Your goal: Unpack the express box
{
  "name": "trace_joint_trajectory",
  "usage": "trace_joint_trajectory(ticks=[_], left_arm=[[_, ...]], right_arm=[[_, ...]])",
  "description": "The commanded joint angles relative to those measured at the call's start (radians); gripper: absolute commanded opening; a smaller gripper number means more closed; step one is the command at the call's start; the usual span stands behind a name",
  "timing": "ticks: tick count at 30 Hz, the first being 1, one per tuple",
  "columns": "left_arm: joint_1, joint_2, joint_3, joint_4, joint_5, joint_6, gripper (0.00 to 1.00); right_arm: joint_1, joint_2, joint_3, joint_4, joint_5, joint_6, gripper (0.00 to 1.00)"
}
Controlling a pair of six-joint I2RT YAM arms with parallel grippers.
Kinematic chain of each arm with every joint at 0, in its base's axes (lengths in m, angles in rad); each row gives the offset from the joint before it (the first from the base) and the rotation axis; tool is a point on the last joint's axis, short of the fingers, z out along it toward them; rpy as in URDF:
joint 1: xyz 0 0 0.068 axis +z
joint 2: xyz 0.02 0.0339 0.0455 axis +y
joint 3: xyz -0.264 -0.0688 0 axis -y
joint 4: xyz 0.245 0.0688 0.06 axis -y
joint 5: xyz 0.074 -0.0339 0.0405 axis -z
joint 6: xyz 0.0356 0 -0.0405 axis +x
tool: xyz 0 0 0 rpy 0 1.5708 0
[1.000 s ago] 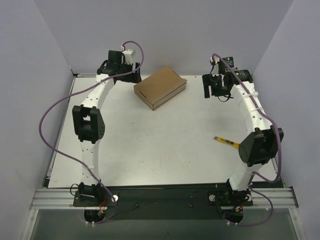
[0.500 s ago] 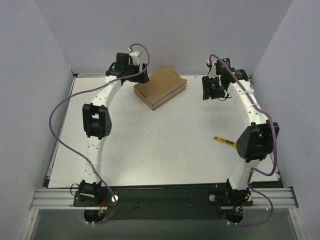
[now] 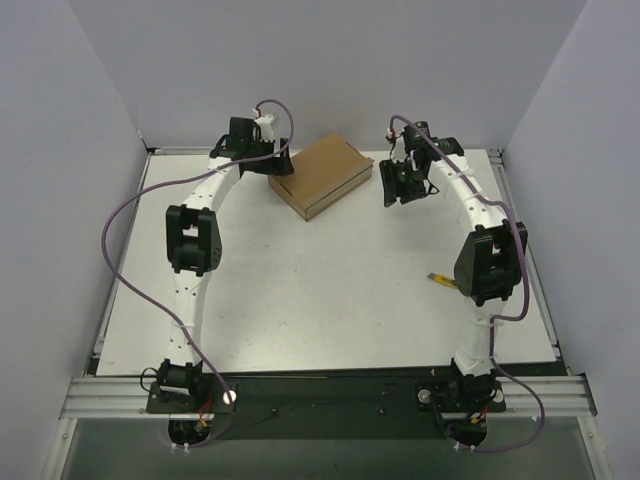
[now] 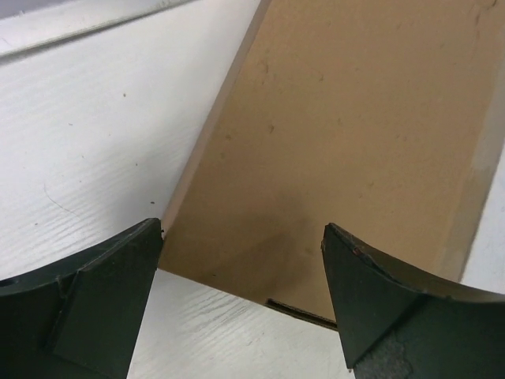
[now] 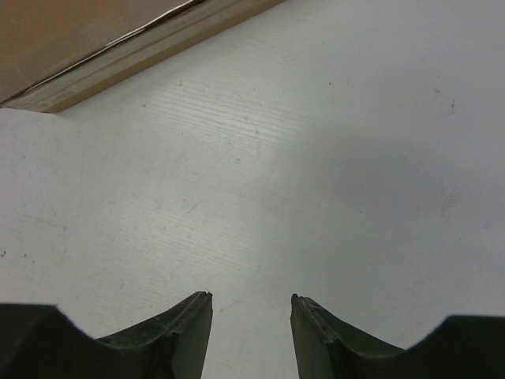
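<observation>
The express box [image 3: 322, 174] is a flat brown cardboard mailer lying closed at the back middle of the table. My left gripper [image 3: 277, 164] is open at the box's left corner; in the left wrist view its jaws [image 4: 243, 260] straddle the near corner of the box [image 4: 347, 134], not touching it. My right gripper [image 3: 397, 188] is open and empty just right of the box. In the right wrist view its fingers [image 5: 251, 302] hover over bare table, with the box's edge [image 5: 118, 47] at the top left.
A small yellow utility knife [image 3: 441, 280] lies on the white table [image 3: 320, 290] at the right, near the right arm's elbow. Grey walls enclose the table on three sides. The arm bases sit on the rail at the near edge.
My right gripper has swung left toward the box's right side. My left gripper has moved right and now sits at the box's left corner.
</observation>
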Motion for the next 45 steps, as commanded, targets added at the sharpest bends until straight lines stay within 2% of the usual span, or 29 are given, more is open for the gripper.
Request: trace_joint_trajectory(ticks=[1, 5, 8, 10, 12, 13, 17, 20, 22, 23, 26, 28, 29, 30, 32, 34, 40, 45], left_arm=[[-0.005, -0.075, -0.107, -0.031, 0.056, 0.029, 0.90], [-0.023, -0.150, -0.239, -0.052, -0.055, 0.046, 0.84], [-0.030, -0.232, -0.363, -0.072, -0.080, 0.075, 0.79], [-0.030, -0.294, -0.522, -0.065, -0.071, 0.078, 0.77], [-0.030, -0.399, -0.630, -0.054, -0.044, 0.125, 0.74], [-0.031, -0.434, -0.737, -0.054, -0.024, 0.162, 0.73], [-0.027, -0.633, -0.941, -0.131, 0.067, 0.207, 0.70], [-0.005, -0.784, -1.055, -0.096, 0.136, 0.211, 0.71], [0.010, -0.847, -1.087, -0.048, 0.136, 0.196, 0.74], [0.024, -0.885, -1.091, -0.015, 0.130, 0.195, 0.75], [0.049, -0.879, -1.057, -0.003, 0.078, 0.188, 0.71], [0.059, -0.837, -1.020, -0.017, 0.005, 0.184, 0.65], [0.073, -0.824, -1.014, -0.017, -0.011, 0.181, 0.48], [0.079, -0.813, -1.017, -0.014, -0.020, 0.178, 0.41], [0.084, -0.786, -1.032, 0.006, -0.025, 0.173, 0.21], [0.081, -0.761, -1.058, 0.018, -0.020, 0.172, 0.15], [0.069, -0.744, -1.106, 0.036, 0.042, 0.162, 0.10], [0.023, -0.761, -1.130, 0.023, 0.071, 0.231, 0.09]], right_arm=[[0.016, 0.015, 0.067, -0.015, 0.002, -0.010, 0.45], [0.022, 0.026, 0.067, -0.014, -0.004, -0.002, 0.46], [0.029, 0.018, 0.056, -0.014, -0.011, 0.010, 0.46], [0.039, -0.005, 0.030, -0.014, -0.015, 0.015, 0.46], [0.049, -0.035, -0.014, -0.014, -0.023, 0.012, 0.46], [0.053, -0.048, -0.034, -0.014, -0.021, 0.009, 0.46], [0.062, -0.104, -0.102, -0.015, -0.040, 0.009, 0.48], [0.064, -0.114, -0.117, -0.017, -0.060, -0.005, 0.49], [0.067, -0.091, -0.116, -0.015, -0.057, -0.013, 0.42], [0.068, -0.080, -0.102, -0.015, -0.049, -0.013, 0.31], [0.076, -0.030, -0.076, -0.020, -0.050, -0.013, 0.11], [0.088, 0.009, -0.065, -0.023, -0.038, -0.005, 0.08], [0.095, 0.020, -0.061, -0.024, -0.032, -0.002, 0.02], [0.099, 0.036, -0.056, -0.023, -0.018, -0.002, 0.00], [0.114, 0.058, -0.052, -0.021, -0.011, -0.006, 0.00], [0.131, 0.078, -0.045, -0.020, 0.002, -0.013, 0.00], [0.164, 0.150, 0.014, -0.017, 0.017, -0.013, 0.00], [0.190, 0.210, 0.096, -0.008, 0.045, -0.011, 0.00]])
